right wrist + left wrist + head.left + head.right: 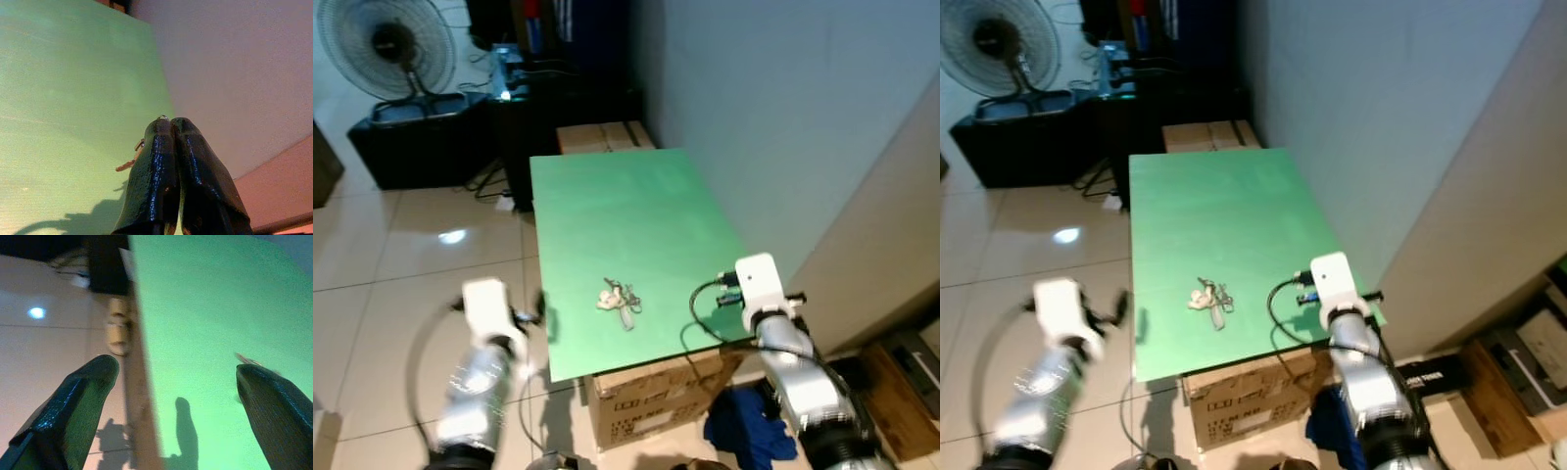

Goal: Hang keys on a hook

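A small bunch of keys [619,299] lies on the green tabletop [617,206], near its front edge. My left gripper [540,311] hovers at the table's left edge, left of the keys. It is open, and in the left wrist view its fingers [83,391] straddle that edge, with a bit of the keys [248,361] beside one fingertip. My right gripper [722,289] is over the front right corner, to the right of the keys. It is shut with nothing in it [170,121], and the keys [129,161] peek out beside its fingers.
The green top rests on a cardboard box [646,401]. A grey wall [783,117] runs close along the table's right side. Behind the table stand another carton [602,135], a black cabinet [421,137] and a fan [386,44]. Blue cloth [744,426] lies on the tiled floor.
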You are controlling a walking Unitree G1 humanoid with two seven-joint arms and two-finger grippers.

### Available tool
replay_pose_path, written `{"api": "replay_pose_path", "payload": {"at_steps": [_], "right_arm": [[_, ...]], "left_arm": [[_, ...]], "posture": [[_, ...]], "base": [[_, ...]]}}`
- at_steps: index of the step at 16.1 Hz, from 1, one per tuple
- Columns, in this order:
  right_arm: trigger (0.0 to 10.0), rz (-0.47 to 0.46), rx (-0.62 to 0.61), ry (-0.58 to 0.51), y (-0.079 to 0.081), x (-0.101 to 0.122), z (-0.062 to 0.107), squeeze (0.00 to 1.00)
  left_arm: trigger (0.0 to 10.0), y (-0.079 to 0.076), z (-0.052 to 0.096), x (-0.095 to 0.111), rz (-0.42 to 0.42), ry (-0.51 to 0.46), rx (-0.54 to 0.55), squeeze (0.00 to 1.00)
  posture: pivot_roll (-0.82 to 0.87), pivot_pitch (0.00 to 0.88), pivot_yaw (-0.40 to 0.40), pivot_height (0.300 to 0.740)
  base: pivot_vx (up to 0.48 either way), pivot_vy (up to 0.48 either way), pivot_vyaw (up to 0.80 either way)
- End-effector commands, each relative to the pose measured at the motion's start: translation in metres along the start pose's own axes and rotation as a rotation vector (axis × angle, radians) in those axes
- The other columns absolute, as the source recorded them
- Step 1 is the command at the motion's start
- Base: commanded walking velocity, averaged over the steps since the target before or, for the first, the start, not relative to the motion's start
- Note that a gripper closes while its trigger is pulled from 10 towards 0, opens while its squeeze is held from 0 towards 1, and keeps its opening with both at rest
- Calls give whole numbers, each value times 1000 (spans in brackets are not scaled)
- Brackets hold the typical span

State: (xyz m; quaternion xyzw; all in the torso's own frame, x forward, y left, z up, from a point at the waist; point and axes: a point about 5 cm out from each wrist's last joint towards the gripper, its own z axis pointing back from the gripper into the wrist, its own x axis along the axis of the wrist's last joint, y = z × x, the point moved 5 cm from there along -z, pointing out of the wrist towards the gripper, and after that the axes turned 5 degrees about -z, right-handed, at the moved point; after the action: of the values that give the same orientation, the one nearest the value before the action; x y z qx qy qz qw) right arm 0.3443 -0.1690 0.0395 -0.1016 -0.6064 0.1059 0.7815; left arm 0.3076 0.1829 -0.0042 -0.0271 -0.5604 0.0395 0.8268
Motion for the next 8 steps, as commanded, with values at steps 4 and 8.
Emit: {"api": "replay_pose_path", "payload": {"at_steps": [4,8], "right_arm": [[0,-32,-15,20,-1,-4,-3,0],[0,-25,-9,-6,13,0,-3,0]], "left_arm": [[10000,-11,-5,8,-17,-26,-16,0],[10000,-7,-6,8,-50,-18,-19,0]], "posture": [[-192,0,0,740],[-203,0,30,740]], "base": [[0,0,0],[0,0,0]]}}
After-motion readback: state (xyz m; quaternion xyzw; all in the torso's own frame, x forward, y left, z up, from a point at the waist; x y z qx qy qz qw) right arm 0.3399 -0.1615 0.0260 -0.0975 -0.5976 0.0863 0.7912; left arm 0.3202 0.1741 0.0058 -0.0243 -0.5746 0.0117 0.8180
